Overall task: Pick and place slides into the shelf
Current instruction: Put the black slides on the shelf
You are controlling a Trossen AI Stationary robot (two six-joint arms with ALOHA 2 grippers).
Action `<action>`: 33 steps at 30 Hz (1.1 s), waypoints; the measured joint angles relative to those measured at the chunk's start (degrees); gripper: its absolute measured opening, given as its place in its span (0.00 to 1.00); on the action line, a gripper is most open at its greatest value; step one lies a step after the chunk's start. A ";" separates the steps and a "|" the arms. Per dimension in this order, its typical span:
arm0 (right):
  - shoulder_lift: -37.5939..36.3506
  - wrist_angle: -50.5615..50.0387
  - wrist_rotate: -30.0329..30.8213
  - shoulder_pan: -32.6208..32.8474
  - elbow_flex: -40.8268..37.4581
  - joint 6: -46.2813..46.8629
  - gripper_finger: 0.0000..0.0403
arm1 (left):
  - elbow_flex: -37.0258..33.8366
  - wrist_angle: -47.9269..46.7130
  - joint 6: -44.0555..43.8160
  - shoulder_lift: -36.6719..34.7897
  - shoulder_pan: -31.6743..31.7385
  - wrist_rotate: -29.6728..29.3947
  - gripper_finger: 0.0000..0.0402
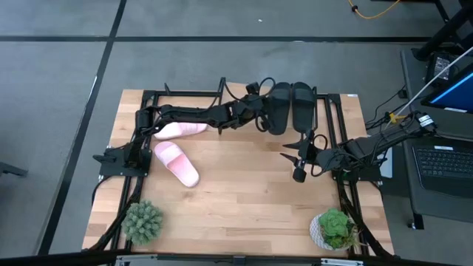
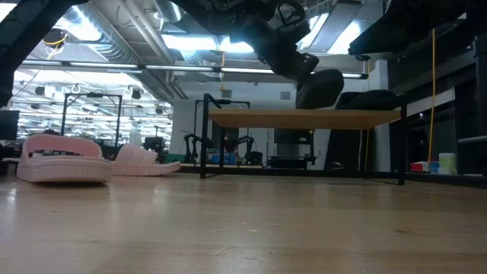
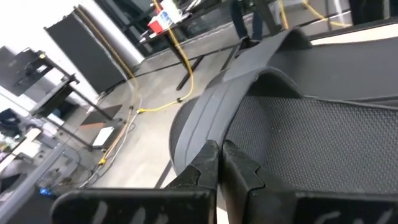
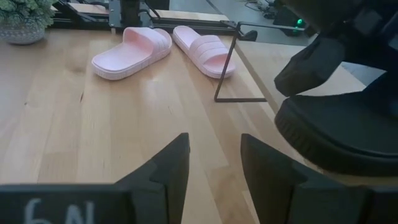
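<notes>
Two black slides show over the shelf (image 2: 251,118) at the table's far side. One (image 2: 374,99) lies flat on the top board. The other (image 2: 319,87) is tilted, with my left gripper (image 3: 217,163) shut on it; the gripper reaches in from the table's left (image 1: 260,111). Two pink slides lie soles down on the table to the left, one (image 1: 177,162) in the open and one (image 1: 181,129) partly under my left arm. My right gripper (image 1: 295,159) hangs open with nothing between its fingers, right of centre, in front of the shelf. My left gripper pinches the black slide between its two fingers at the edge of the wide strap (image 3: 208,134), close to where the strap meets the sole. The fingers come nearly level from the table's left. The slide hangs tilted, its lower end (image 2: 313,105) down at the top board; whether it touches there, I cannot tell.
Two potted plants stand at the near corners, left (image 1: 143,222) and right (image 1: 334,227). The shelf's thin black side frame (image 4: 239,62) stands between the pink slides and the board. Bare tabletop (image 1: 244,192) lies in the middle and near part.
</notes>
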 joint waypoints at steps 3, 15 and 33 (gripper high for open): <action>0.00 0.00 0.00 0.00 0.00 0.05 0.36 | 0.00 0.41 -0.22 0.23 0.07 1.70 0.00; 0.02 0.00 0.00 0.00 0.00 0.13 0.36 | 0.00 0.13 -0.20 0.84 0.15 0.05 0.00; 0.02 0.00 -0.02 0.01 0.02 0.16 0.36 | -0.04 -0.49 -0.48 1.08 -0.22 2.48 0.13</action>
